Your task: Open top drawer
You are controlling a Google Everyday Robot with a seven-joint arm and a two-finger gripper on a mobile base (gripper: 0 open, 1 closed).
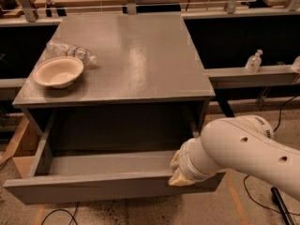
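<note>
The top drawer (93,184) is a wide matte-grey drawer pulled well out of the grey cabinet (126,55), its grey box interior open to view and with nothing visible in it. My gripper (180,172) is at the drawer's front panel near its right end, on the top edge. The white arm (243,149) reaches in from the right and hides most of the gripper.
On the cabinet top, a beige bowl (58,71) and a lying plastic bottle (68,51) sit at the left. A small pump bottle (253,61) stands on a grey ledge at the right. Cables (276,200) lie on the floor at right. A cardboard box (21,146) is at left.
</note>
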